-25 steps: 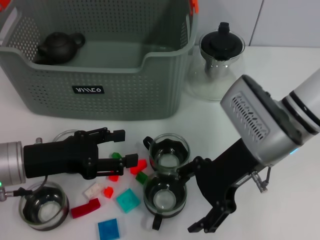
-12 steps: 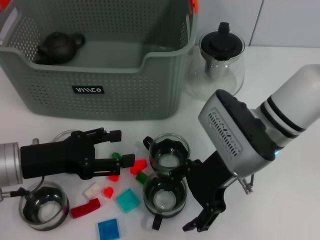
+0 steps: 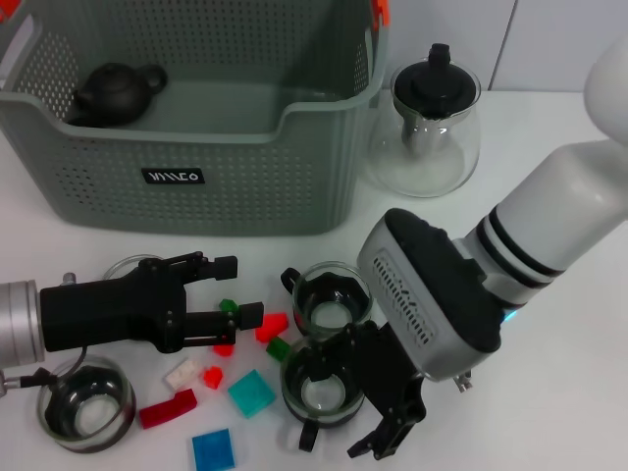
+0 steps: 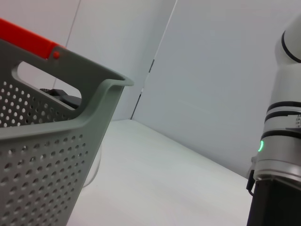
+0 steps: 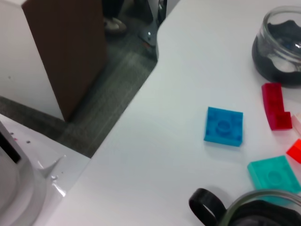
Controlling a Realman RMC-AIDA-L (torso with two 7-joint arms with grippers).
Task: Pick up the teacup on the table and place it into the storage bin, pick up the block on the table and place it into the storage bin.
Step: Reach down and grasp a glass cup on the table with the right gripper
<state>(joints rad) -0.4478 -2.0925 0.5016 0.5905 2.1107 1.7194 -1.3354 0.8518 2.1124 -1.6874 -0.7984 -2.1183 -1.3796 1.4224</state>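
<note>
Two glass teacups with dark inserts stand mid-table, one [image 3: 334, 299] behind the other [image 3: 319, 390]. My right gripper [image 3: 355, 397] is open, its fingers reaching around the right side of the nearer teacup, whose handle [image 5: 206, 204] shows in the right wrist view. My left gripper [image 3: 240, 289] is open and hovers over small blocks: a green one [image 3: 228, 306] and a red one [image 3: 273, 327]. Teal [image 3: 251, 392], blue [image 3: 213, 449] and long red [image 3: 167, 408] blocks lie nearer the front. The grey-green storage bin [image 3: 196, 177] stands behind, holding a dark teapot [image 3: 116, 93].
A glass teapot with a black lid [image 3: 429, 118] stands right of the bin. Another teacup [image 3: 86, 404] sits at the front left, and one more [image 3: 126, 267] is partly hidden behind my left gripper. The table's front edge [image 5: 136, 94] is close to the blue block [image 5: 224, 126].
My right arm has swung left and down, bringing its open gripper against the nearer teacup. The left gripper has barely moved.
</note>
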